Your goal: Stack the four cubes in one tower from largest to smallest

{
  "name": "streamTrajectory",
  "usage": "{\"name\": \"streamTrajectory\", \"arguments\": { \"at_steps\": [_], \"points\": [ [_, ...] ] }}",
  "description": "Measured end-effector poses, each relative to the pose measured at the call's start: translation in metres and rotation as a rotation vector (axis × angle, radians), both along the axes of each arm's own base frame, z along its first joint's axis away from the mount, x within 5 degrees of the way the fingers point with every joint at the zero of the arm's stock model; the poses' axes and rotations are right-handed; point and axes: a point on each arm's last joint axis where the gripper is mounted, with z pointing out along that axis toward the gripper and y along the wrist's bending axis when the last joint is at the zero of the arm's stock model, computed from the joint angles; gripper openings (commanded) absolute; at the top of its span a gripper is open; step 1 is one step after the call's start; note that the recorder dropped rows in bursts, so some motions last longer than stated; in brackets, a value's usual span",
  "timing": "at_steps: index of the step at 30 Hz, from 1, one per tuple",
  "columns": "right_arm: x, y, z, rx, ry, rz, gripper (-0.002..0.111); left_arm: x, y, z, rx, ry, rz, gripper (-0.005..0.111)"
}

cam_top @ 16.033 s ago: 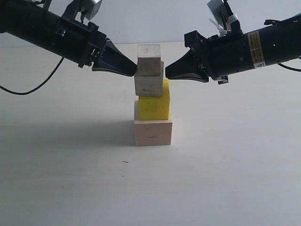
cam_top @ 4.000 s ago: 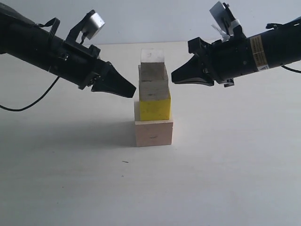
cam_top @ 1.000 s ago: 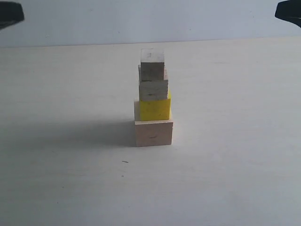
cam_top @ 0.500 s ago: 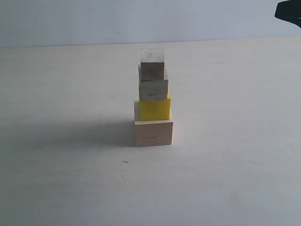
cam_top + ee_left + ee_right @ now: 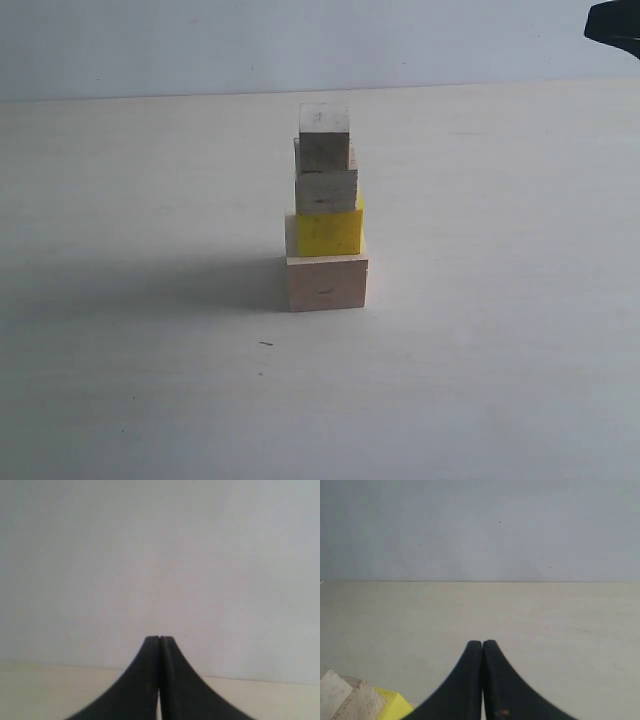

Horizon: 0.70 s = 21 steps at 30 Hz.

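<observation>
Tower [image 5: 326, 210] stands on desk [image 5: 480, 380], four cubes stacked biggest to smallest. Left claw [image 5: 159, 639] and right claw [image 5: 482, 642] are both pinched closed, empty, well clear of tower; right looks nearer.

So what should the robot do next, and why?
Probably nothing more than resting away from the tower. All four cubes are stacked: big wooden cube at the bottom, yellow cube, middle wooden cube, small wooden cube on top. The left gripper and right gripper are shut, empty and clear of it.
</observation>
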Motion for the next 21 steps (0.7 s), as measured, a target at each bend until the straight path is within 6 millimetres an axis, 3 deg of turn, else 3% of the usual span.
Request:
{"name": "streamTrajectory", "arguments": {
  "at_steps": [9,21],
  "points": [
    [0.0,0.0,0.0,0.0,0.0,0.0,0.0,-0.019,-0.004,0.0,0.068,-0.047,0.012,0.0],
    [0.0,0.0,0.0,0.0,0.0,0.0,0.0,-0.024,0.008,-0.044,-0.066,0.14,0.126,0.0]
  ]
}}
